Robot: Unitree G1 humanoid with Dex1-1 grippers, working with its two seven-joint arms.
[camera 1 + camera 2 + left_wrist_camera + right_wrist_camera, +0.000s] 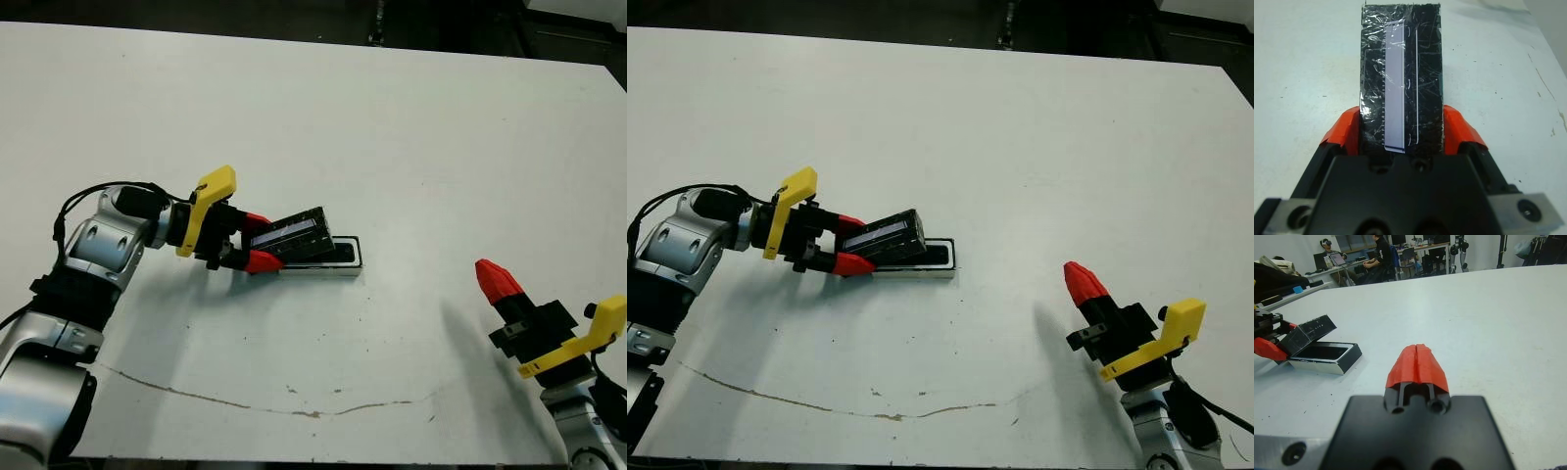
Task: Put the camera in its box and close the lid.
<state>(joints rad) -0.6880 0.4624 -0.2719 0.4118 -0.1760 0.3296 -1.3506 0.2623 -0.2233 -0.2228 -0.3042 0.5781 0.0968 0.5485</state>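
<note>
One pale strip along the lid (1400, 83), left wrist and head views.

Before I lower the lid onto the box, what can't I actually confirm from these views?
- Camera: the lid, clamped in the left gripper, covers most of the box in the head views; the dark interior in the right wrist view doesn't settle it.
- Box: in the left wrist view, the lid hides it completely.
- Lid's near end: hidden between the left gripper's fingers.

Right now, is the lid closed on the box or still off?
Off: the left hand holds the lid tilted above the box, whose far end shows uncovered.
</note>
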